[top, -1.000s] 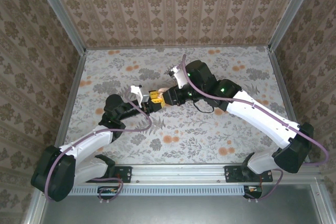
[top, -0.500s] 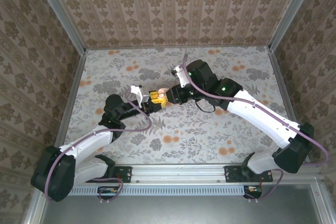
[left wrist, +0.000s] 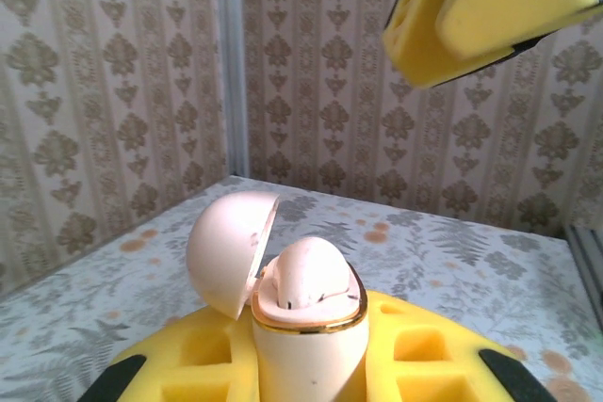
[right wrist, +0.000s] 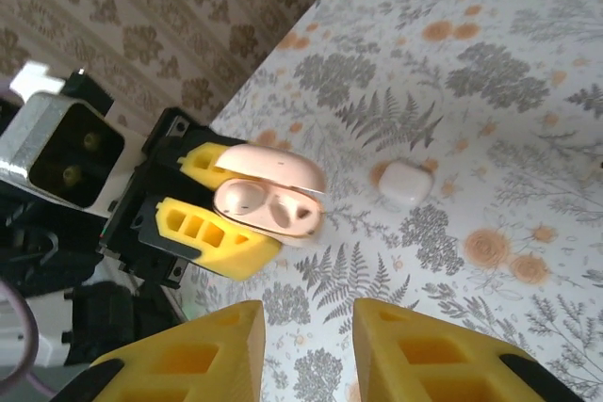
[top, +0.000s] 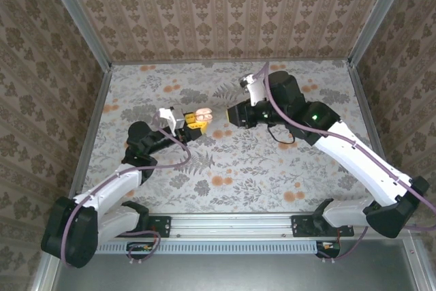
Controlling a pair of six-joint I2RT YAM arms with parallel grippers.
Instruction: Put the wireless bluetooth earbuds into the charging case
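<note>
On the floral tablecloth (top: 272, 168) lies a small white lump (right wrist: 405, 183); left gripper (top: 196, 120) clamps the glossy egg-shaped charging case (left wrist: 306, 336), lid open, pale dome (left wrist: 311, 275) inside its gold rim; right gripper (right wrist: 309, 336) parted, empty

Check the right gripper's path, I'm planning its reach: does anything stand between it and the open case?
Nothing visible. The right gripper faces the open case across open air; the small white piece lies aside on the table.
</note>
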